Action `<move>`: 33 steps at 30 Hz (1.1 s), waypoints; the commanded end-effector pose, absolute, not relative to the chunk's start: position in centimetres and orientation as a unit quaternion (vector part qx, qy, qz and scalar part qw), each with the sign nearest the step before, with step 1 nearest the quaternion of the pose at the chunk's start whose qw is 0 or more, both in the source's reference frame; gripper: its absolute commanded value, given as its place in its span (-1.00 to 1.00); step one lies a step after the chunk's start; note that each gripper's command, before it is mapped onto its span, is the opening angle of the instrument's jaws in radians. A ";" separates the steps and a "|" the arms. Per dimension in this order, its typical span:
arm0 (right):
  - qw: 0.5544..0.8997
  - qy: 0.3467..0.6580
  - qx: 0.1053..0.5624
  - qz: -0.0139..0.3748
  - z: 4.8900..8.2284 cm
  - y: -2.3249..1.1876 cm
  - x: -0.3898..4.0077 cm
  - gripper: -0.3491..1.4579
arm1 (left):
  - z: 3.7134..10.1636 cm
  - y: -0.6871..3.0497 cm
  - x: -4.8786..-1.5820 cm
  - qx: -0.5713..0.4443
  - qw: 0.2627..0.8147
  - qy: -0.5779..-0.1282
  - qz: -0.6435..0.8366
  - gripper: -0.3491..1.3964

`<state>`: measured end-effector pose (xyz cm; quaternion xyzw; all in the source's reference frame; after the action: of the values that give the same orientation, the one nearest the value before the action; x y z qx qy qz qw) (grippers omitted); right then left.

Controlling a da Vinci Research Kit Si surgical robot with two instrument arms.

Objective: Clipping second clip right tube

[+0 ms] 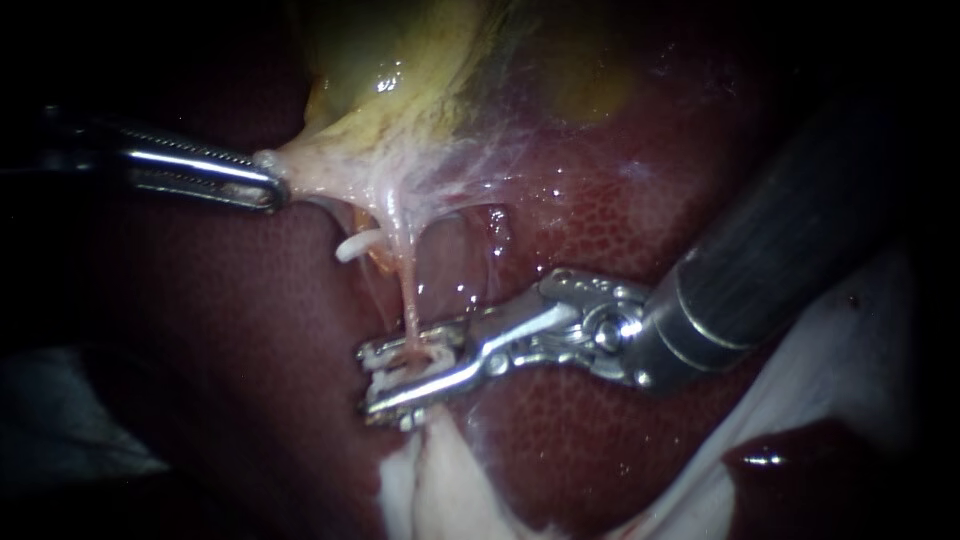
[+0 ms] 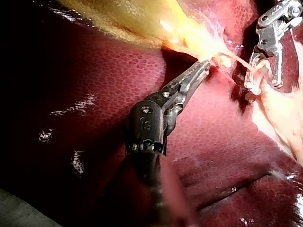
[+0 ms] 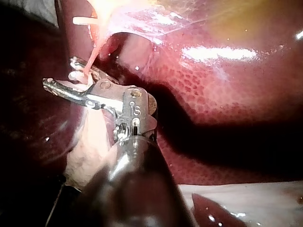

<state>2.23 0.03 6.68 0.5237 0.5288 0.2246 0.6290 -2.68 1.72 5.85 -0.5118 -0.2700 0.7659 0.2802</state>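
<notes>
Two instruments in shot, nearest first. Right instrument (image 1: 372, 378) comes in low from the right, thick shaft close to the lens. Its claw stands open w/ a gap showing, straddling the tube (image 1: 408, 300) just where the strand meets the pale tissue (image 1: 440, 490) below. A white clip (image 1: 392, 378) sits inside that gap, hugging the tube; can't tell if it's one piece or two.

Tube itself is thin, pink, wet and stretched taut. I'd call it soft, slippery, v. fragile, and any sideways tug probably tears it. Best hold, imo: square across it, claw at right angles, no twist.

Room: liver (image 1: 200, 330) lies directly under the lower half of the claw, so approx. no slack downward. There's more free space in the open window beside the tube.

Further up, an upper clip (image 1: 352, 245) sticks out white beside the strand. Beyond that is the left instrument (image 1: 272, 185), claw clamped on the gallbladder (image 1: 420, 80) edge, drawing it leftward & tensioning the webby film. Whether this tube is the 'right' one, can't say for sure.
</notes>
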 end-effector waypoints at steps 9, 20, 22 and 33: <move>0.622 0.520 0.534 0.239 6.56 0.13 2.22 -0.38 | 5.85 1.72 -2.69 -0.512 0.280 -0.270 0.766 -1.00; 0.615 0.507 0.547 0.255 6.52 0.18 2.19 -1.00 | 5.85 1.72 -2.69 -0.512 0.280 -0.270 0.766 -1.00; 0.615 0.507 0.547 0.255 6.52 0.17 2.17 -1.00 | 5.86 1.72 -2.69 -0.512 0.280 -0.270 0.766 -1.00; 0.624 0.498 0.545 0.254 6.52 0.17 2.15 -1.00 | 5.85 1.72 -2.69 -0.512 0.280 -0.270 0.766 -1.00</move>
<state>2.15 0.17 6.52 0.5456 0.4982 0.2542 0.6241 -2.69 1.72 5.85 -0.5121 -0.2701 0.7658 0.2800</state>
